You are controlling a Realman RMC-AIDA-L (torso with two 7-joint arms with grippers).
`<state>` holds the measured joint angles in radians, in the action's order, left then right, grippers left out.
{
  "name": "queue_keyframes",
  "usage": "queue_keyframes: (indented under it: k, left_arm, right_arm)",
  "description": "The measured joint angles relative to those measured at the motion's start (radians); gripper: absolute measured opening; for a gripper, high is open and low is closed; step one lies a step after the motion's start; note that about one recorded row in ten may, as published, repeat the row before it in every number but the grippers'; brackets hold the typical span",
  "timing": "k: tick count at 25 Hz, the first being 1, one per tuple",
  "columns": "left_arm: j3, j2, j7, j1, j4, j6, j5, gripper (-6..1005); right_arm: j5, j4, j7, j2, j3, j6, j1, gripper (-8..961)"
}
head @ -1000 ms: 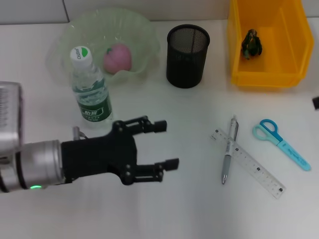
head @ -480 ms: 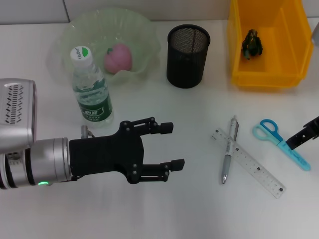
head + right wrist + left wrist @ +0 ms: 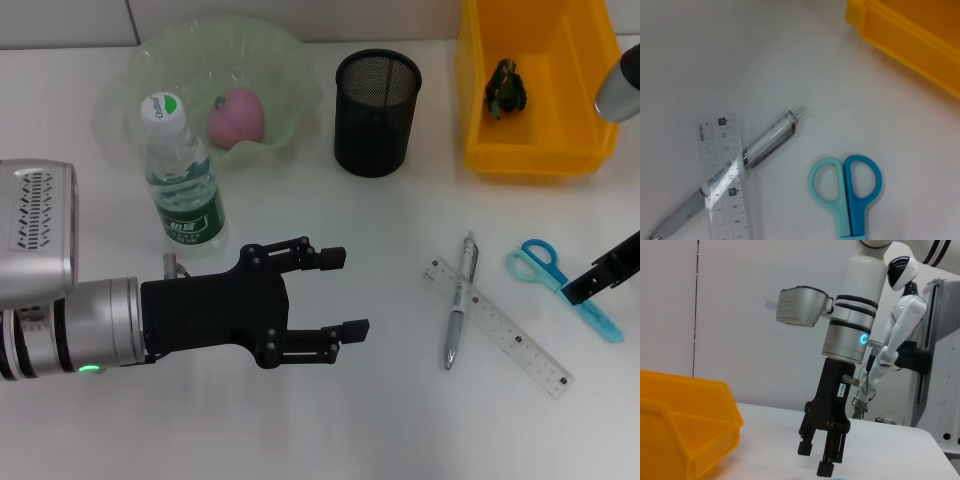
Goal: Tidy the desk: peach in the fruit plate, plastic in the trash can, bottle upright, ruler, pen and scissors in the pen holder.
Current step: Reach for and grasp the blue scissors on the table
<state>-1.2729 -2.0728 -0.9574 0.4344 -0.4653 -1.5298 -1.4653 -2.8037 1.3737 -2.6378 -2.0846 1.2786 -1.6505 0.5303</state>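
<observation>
The peach (image 3: pixel 237 116) lies in the pale green fruit plate (image 3: pixel 290 55) at the back left. In front of it the bottle (image 3: pixel 182 178) stands upright. Beside the bottle, over the desk (image 3: pixel 380 420), my left gripper (image 3: pixel 347 292) hovers open and empty. The pen (image 3: pixel 459 305) lies crossed under the clear ruler (image 3: pixel 500 330) at the right, and the scissors (image 3: pixel 560 278) are beside them. My right gripper (image 3: pixel 600 275) hangs just above the scissors' blades at the right edge, its fingers (image 3: pixel 805 446) apart. The right wrist view shows the scissors (image 3: pixel 846 190), pen (image 3: pixel 771 137) and ruler (image 3: pixel 722 175).
The black mesh pen holder (image 3: pixel 377 100) stands at the back centre. The yellow trash can (image 3: pixel 535 150) is at the back right with a dark crumpled piece of plastic (image 3: pixel 505 88) inside. Its wall (image 3: pixel 910 35) is close to the scissors.
My right arm has come in from the right edge and dropped toward the scissors. The left gripper shifted slightly right, then held still, open.
</observation>
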Motion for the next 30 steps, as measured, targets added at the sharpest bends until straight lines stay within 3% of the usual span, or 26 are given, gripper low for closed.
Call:
queue_keyframes:
  k: [10,15,21,30]
  left_arm:
    - [0.0,0.0,0.0,-0.004,0.002,0.002,-0.001,794]
    - [0.0,0.0,0.0,-0.003,0.002,0.003,-0.001,794]
    - [0.0,0.0,0.0,-0.002,0.002,0.004,-0.001,792]
    - [0.0,0.0,0.0,-0.002,0.002,0.004,-0.001,791]
  right_arm:
    - [0.048,-0.075,-0.002,0.0,0.01,0.068,-0.001,727]
    - [0.048,-0.096,0.0,0.0,0.01,0.08,0.003,543]
    - [0.049,-0.097,0.005,0.0,0.019,0.085,0.002,537]
    - [0.049,-0.117,0.008,0.0,0.035,0.092,0.006,451]
